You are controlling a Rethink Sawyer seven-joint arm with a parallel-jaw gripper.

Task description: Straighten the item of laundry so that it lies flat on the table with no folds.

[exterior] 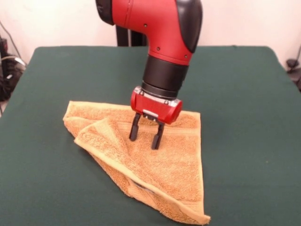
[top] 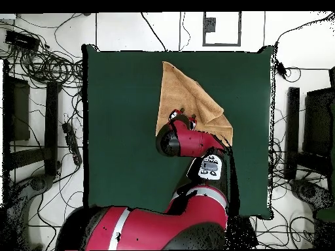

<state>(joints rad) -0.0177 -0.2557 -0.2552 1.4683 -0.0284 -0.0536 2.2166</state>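
The counter [exterior: 244,94] shows wide bare green cloth on three sides of the towel [exterior: 174,174]; in the front view the open stretches run to the left, to the right and behind the arm, while the towel's lowest corner comes close to the counter's near edge at the bottom of the picture. In the overhead view the towel [top: 186,98] lies in the upper middle of the counter [top: 118,131], one pointed corner reaching almost to the top edge, with broad free green to the left and a narrower strip to the right. Cables and dark equipment crowd the floor around the counter, off its surface. The hand [exterior: 146,135] points down at a slant from the red and black arm, its 2 dark fingers [exterior: 135,129] set fully apart and holding nothing; their tips stand at the towel's surface, though the front view does not settle whether they press on it or stop just above. The towel lies directly under the hand, not flat: it makes a roughly triangular shape, with a flap folded over on its left side in the front view and a doubled edge running down toward the lower right corner. The hand stands over the upper middle of the towel, just right of the folded flap.
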